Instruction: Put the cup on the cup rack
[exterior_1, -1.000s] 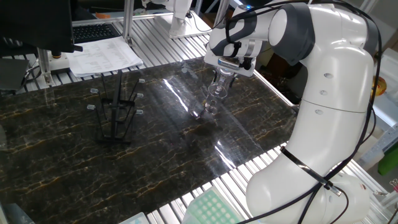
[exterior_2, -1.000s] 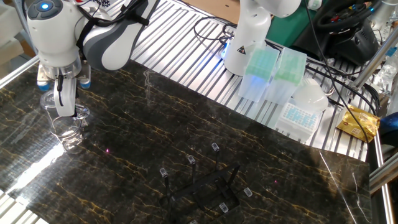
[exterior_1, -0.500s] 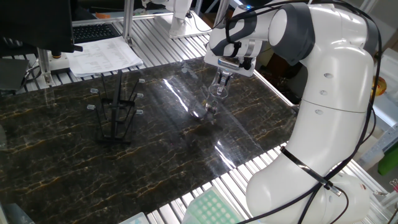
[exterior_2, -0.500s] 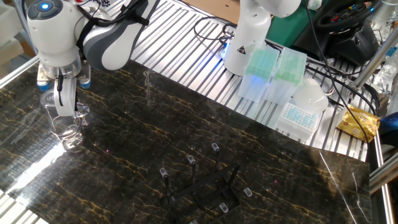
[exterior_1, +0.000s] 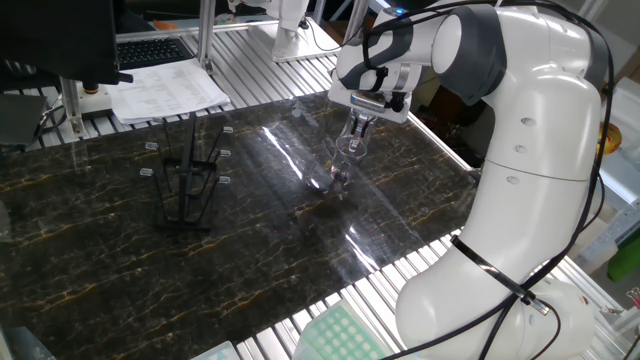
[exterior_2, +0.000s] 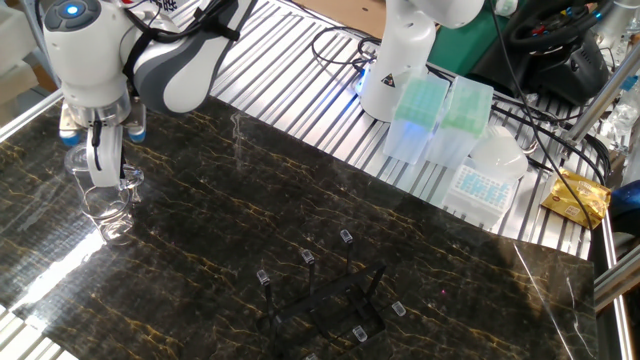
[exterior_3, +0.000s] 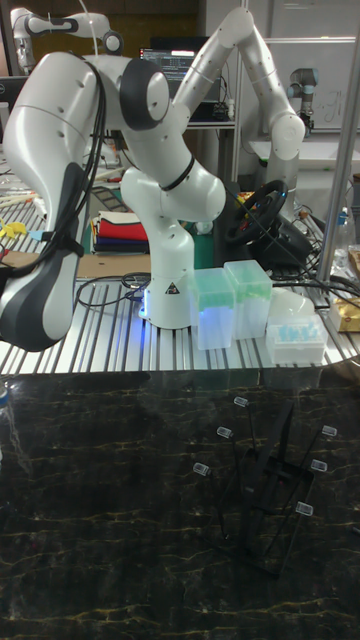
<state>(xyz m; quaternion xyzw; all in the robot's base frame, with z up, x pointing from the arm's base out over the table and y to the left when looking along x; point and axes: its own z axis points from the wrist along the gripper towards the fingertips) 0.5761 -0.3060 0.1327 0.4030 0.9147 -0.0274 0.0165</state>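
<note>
Glass: the cup (exterior_2: 112, 212) stands upright on the dark marble table (exterior_1: 90, 260).
Grip: my gripper (exterior_2: 108, 177) is open around its rim.
Rack: the cup rack (exterior_1: 186, 176) sits well apart.

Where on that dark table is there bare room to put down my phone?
Bare marble lies between the cup under the gripper and the cup rack, and along the near edge in one fixed view. It is crowded on the metal strip around the green boxes.
</note>
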